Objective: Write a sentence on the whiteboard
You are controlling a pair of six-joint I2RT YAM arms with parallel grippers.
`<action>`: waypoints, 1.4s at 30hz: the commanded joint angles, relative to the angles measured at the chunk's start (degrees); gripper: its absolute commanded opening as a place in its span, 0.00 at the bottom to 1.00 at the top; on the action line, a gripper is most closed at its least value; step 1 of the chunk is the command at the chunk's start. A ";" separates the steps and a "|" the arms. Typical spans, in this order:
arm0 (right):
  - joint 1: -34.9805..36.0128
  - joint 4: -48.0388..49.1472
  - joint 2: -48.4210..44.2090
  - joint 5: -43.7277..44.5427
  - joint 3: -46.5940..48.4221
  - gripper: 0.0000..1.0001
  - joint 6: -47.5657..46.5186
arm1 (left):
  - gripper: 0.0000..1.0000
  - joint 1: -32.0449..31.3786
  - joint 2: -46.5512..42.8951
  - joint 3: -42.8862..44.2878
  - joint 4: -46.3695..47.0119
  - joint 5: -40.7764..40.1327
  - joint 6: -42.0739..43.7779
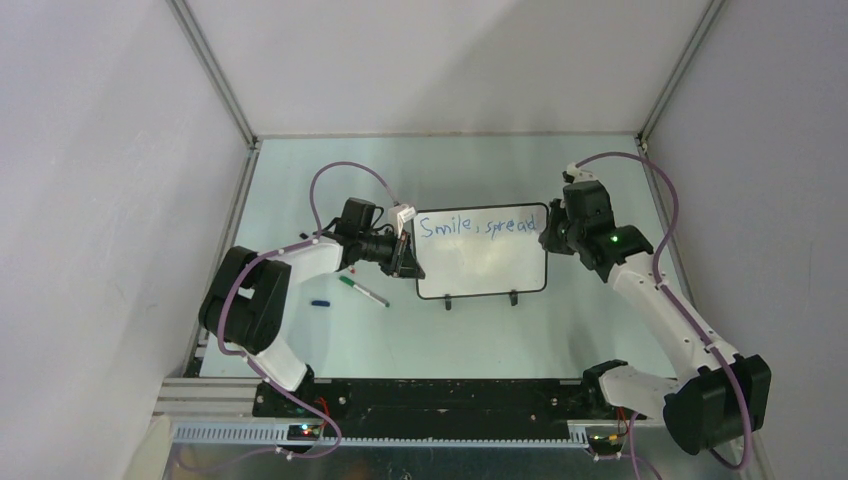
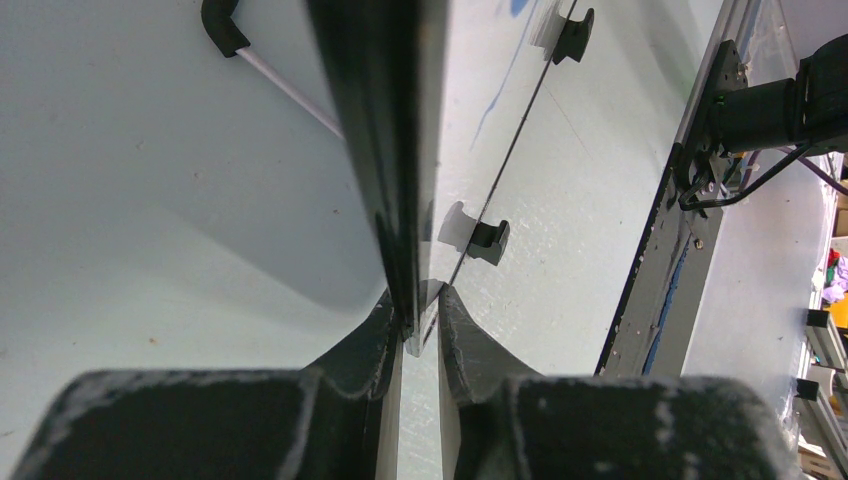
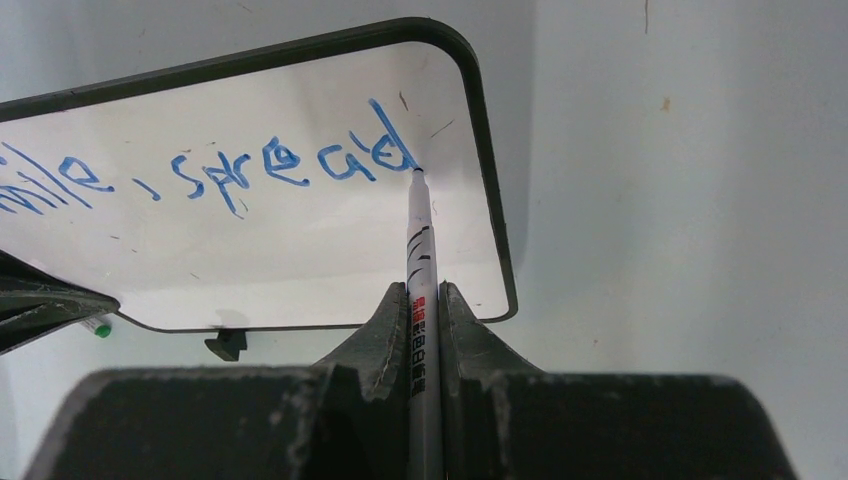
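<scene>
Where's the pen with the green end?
In the top view, the green-ended pen lies on the table just left of the whiteboard, near the left gripper, a small blue cap beside it.

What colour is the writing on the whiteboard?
Blue; the writing shows best in the right wrist view.

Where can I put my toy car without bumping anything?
Bare table behind the whiteboard, up to the back wall, and in front of its feet. Crowded: the left gripper, green-ended pen and blue cap on its left; the right gripper with its marker on its right.
</scene>
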 commanded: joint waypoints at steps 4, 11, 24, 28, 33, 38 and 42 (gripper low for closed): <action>-0.08 1.48 -4.43 -0.25 0.42 0.00 -0.01 | 0.03 -0.39 -0.06 -0.06 -2.80 -5.18 2.19; 0.55 3.49 -10.17 -4.44 1.26 0.00 0.51 | 0.25 0.20 -4.24 -2.84 -0.01 -6.44 1.24; 2.71 6.84 -15.77 -4.56 0.64 0.00 -0.15 | 0.89 4.30 -16.79 -11.24 6.60 -12.06 -4.10; 2.98 7.42 -16.79 -4.92 0.62 0.00 -0.35 | 0.99 4.74 -24.57 -15.48 8.12 -15.99 -6.56; 3.14 6.98 -17.67 -4.65 0.64 0.00 -0.82 | 0.99 4.59 -43.95 -20.78 5.36 -33.19 -9.60; 3.18 7.50 -18.59 -4.96 -0.26 0.00 -0.91 | 0.99 4.56 -56.05 -33.05 15.71 -45.77 -21.00; 3.26 8.47 -19.38 -6.57 -1.33 0.00 -0.47 | 0.99 4.64 -58.11 -41.41 28.42 -49.35 -30.96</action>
